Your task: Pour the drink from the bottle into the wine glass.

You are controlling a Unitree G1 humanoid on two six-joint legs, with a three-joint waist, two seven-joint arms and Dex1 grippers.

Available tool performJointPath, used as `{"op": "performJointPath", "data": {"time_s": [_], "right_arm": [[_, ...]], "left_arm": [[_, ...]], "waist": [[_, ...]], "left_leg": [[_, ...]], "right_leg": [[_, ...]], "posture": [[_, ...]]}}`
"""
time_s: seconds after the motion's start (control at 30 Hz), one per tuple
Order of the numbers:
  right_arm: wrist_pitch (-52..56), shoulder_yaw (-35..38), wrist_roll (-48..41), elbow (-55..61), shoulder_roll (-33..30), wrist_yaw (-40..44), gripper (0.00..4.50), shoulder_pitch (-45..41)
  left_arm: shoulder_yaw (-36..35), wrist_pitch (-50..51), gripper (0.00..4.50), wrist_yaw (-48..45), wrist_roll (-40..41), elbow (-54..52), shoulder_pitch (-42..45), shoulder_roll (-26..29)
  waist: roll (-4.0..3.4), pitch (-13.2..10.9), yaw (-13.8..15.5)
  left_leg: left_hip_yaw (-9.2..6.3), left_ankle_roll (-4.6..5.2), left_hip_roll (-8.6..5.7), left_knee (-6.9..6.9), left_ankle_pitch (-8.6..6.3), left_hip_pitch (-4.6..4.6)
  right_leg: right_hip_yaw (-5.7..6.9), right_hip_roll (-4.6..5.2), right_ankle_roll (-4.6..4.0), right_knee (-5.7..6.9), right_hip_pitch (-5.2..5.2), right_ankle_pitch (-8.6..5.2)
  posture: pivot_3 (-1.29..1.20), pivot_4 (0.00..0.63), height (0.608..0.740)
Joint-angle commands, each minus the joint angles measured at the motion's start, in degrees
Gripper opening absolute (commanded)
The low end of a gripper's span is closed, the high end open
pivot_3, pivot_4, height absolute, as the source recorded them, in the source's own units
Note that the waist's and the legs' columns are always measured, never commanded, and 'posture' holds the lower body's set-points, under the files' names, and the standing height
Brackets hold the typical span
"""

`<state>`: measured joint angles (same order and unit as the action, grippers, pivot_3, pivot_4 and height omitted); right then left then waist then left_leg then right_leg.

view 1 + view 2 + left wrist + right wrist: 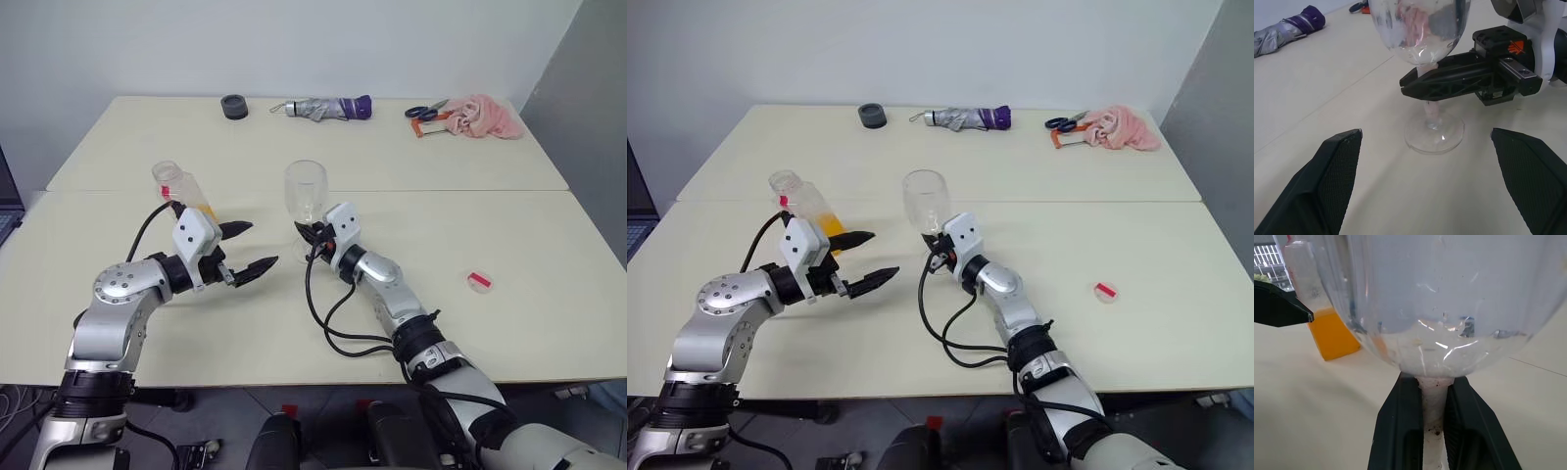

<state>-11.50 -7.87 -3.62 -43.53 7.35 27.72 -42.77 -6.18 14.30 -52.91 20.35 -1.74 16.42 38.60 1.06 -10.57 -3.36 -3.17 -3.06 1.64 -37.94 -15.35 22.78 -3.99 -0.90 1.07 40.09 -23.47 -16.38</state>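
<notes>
Wine glass: the wine glass (306, 191) stands upright near the middle of the bench (549, 284), just on the near side of the seam that crosses it; the bowl looks empty.
Right gripper: the right gripper (1433, 404) has its jaws clenched on the stem of the glass, directly under the bowl; the foot seems to rest on the bench.
Left gripper: the left gripper (247, 248) is released, jaws wide apart and holding nothing; it hangs just beside the bottle and points toward the glass.
Bottle: the bottle (184, 190) stands toward the left edge of the bench, behind the left gripper, leaning slightly; its top looks uncapped.
Drink: the drink (1332, 334) is orange and fills only the lower part of the bottle.
Step in hand: I judge the glass is being secured, and the bottle must be grasped next.
How to do it well: keep the stem grip steady and the glass vertical; close the left jaws on the bottle body, above the liquid; lift before tilting, bring the mouth over the bowl, and tilt slowly.
Risk: a hard pull on the thin stem may tip the glass.
Writing: the bottle shows a small red mark; no words or brand are readable.
</notes>
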Motion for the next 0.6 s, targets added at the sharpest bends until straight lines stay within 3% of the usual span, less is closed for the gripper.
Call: {"op": "performJointPath", "data": {"time_s": [0.03, 0.43, 0.6], "right_arm": [[-1.15, 0.37, -0.49, -1.01, 1.52, 0.48, 0.22, -1.33], [0.21, 1.00, -1.98, 1.29, 0.75, 1.67, 4.30, 0.33], [0.95, 0.80, -2.22, 3.04, 0.14, 1.96, 4.46, 1.63]], "left_arm": [[-2.35, -0.09, 4.50, 0.83, 1.43, -2.48, 0.20, 0.25], [-2.71, 2.46, 4.50, 2.10, 4.20, -3.24, 1.12, -0.71], [-2.38, 2.84, 4.50, 2.68, 4.60, -3.65, 1.46, -0.83]], "waist": [[0.00, 0.00, 0.00], [0.00, 0.00, 0.02], [0.00, 0.00, 0.02]], "left_leg": [[0.01, 0.00, 0.00, 0.00, 0.00, -0.01], [-0.01, 0.00, 0.01, 0.00, 0.00, 0.00], [-0.01, 0.00, 0.01, 0.00, 0.00, 0.00]], "right_leg": [[-0.01, 0.00, 0.00, 0.00, 0.00, 0.00], [0.00, 0.02, 0.00, 0.02, 0.00, 0.00], [0.00, 0.04, 0.00, 0.01, 0.00, 0.00]], "posture": [[0.00, 0.150, 0.740], [0.00, 0.150, 0.740], [0.00, 0.150, 0.740]]}}
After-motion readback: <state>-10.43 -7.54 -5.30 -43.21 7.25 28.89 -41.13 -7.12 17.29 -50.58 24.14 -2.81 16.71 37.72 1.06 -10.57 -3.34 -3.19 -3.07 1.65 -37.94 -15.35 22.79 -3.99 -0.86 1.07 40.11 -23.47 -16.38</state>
